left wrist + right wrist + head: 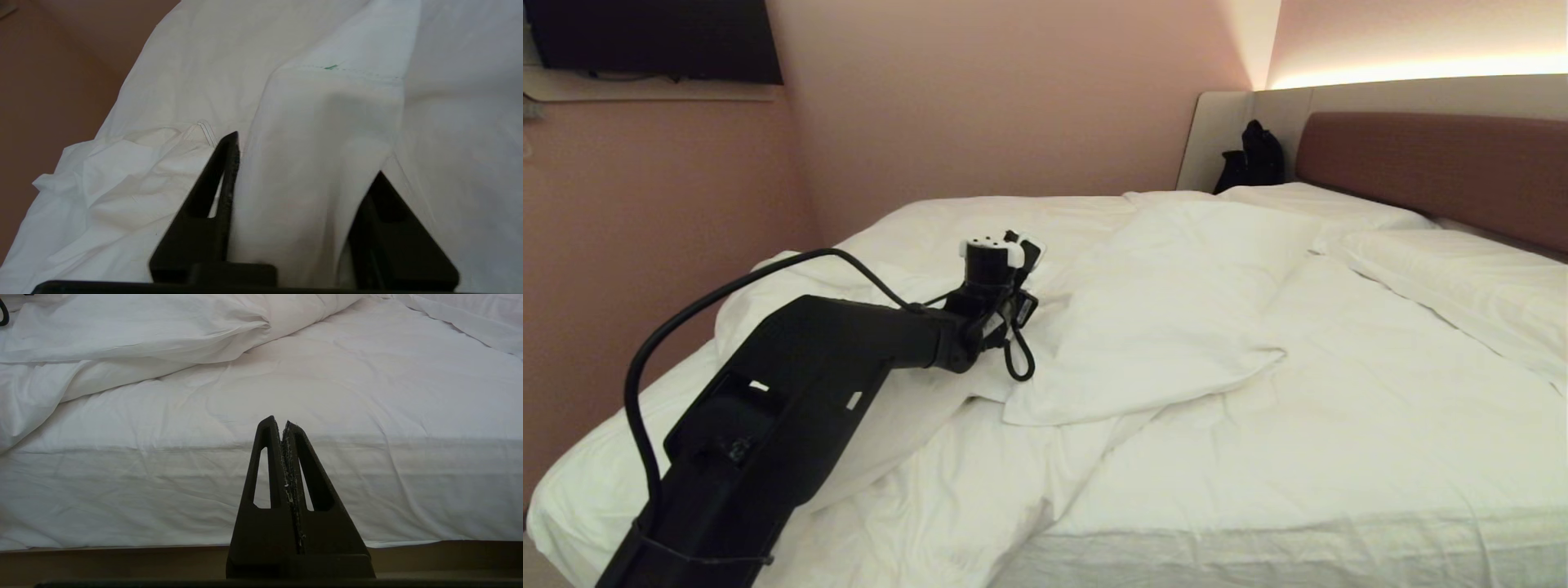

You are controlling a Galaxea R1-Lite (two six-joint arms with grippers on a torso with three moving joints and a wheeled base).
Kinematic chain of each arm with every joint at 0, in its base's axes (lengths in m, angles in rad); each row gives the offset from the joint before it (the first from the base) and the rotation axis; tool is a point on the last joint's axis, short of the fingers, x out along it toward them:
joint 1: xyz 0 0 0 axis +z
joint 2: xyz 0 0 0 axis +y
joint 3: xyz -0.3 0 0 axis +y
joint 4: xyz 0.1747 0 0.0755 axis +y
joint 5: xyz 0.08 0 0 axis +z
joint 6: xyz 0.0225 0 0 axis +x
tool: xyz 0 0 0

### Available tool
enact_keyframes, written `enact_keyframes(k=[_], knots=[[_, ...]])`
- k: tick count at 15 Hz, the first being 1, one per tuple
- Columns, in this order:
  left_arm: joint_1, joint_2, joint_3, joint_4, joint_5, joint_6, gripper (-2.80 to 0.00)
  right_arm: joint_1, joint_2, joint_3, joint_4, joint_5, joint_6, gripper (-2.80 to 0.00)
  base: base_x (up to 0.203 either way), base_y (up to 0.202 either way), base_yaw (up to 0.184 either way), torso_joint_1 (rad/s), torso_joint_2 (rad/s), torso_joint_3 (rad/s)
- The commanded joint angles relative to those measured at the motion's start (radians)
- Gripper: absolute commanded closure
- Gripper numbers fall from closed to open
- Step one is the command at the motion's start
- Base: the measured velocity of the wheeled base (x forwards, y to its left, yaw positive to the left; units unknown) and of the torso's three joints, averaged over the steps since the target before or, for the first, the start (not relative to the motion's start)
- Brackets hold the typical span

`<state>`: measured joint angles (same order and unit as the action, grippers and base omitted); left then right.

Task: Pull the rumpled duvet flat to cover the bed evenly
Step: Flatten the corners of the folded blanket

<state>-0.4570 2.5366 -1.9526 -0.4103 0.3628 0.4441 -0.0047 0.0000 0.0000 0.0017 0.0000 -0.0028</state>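
You had the left gripper point(304, 163) half-closed astride a raised fold of the puffy white quilted duvet point(1168, 310), bunched at ten o'clock on the low white-sheeted bed point(1339, 539), apparently to drag it flat.

Pink-beige walls point(980, 98) on the left and far side, meeting in a corner at far left. Dark flat screen point(654, 37) mounted high on the left wall, a pale shelf or ledge point(645, 88) right under it. Warm light strip point(1413, 72) glowing along the right wall at upper right — washes the wall above it. Pale grey padded panel point(1217, 139) in the far corner below the light, with a dark bag-like object point(1254, 155) leaning against it — can't tell what it is. Brown floor point(102, 563) showing nearest, low down in the right wrist view.
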Motion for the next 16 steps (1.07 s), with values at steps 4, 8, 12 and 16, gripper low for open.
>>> enact_keyframes(k=[4, 8, 12, 16], knots=[[0.000, -0.012, 0.000, -0.010, 0.005, 0.002, 0.00, 0.000, 0.002, 0.000, 0.000, 0.000, 0.000, 0.00, 0.000, 0.000, 0.000, 0.000, 0.00, 0.000], [0.013, -0.060, 0.013, -0.011, 0.033, 0.002, 0.00, 0.000, 0.002, 0.000, 0.000, 0.000, 0.000, 0.00, 0.000, 0.000, 0.000, 0.000, 0.00, 0.000], [0.046, -0.171, 0.052, -0.002, 0.056, 0.002, 0.00, 0.000, 0.002, 0.000, 0.000, 0.000, 0.000, 0.00, 0.000, 0.000, 0.000, 0.000, 0.00, 0.000], [0.106, -0.336, 0.167, 0.001, 0.060, 0.002, 0.00, 0.000, 0.002, 0.000, 0.000, 0.000, 0.000, 0.00, 0.000, 0.000, 0.000, 0.000, 0.00, 0.000]])
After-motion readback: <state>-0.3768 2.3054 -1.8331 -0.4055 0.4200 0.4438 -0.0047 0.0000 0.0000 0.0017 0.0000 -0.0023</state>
